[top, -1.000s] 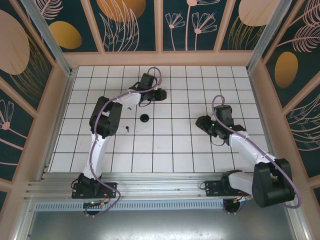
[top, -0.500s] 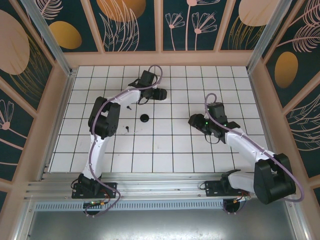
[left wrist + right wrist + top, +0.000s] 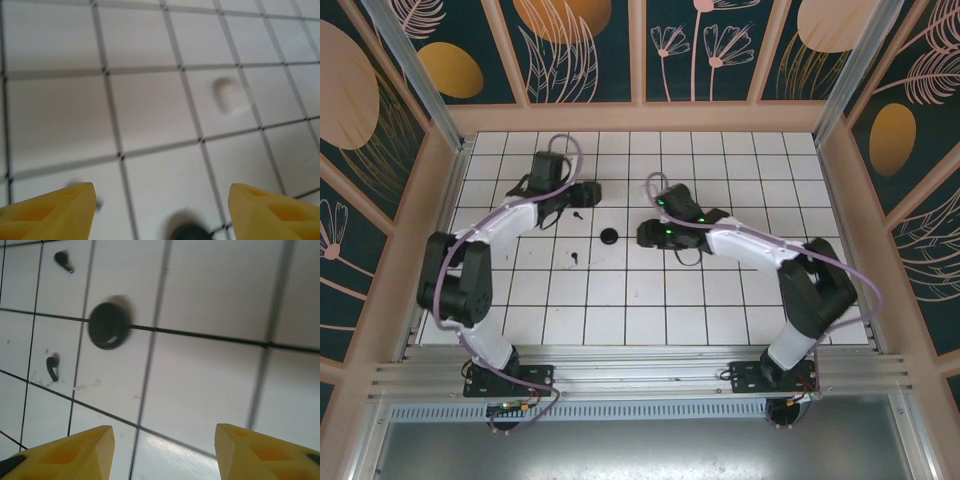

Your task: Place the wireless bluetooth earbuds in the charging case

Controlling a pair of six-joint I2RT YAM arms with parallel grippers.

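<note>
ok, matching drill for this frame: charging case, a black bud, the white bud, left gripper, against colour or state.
1. charging case
2. black earbud
3. white earbud
4. left gripper

A. open, nothing between the fingers
B. pale, blurred, inside one tile
C. round, dark, sitting on a grid line
D. dark, with a short stem

Pairs: 1-C, 2-D, 3-B, 4-A
</note>
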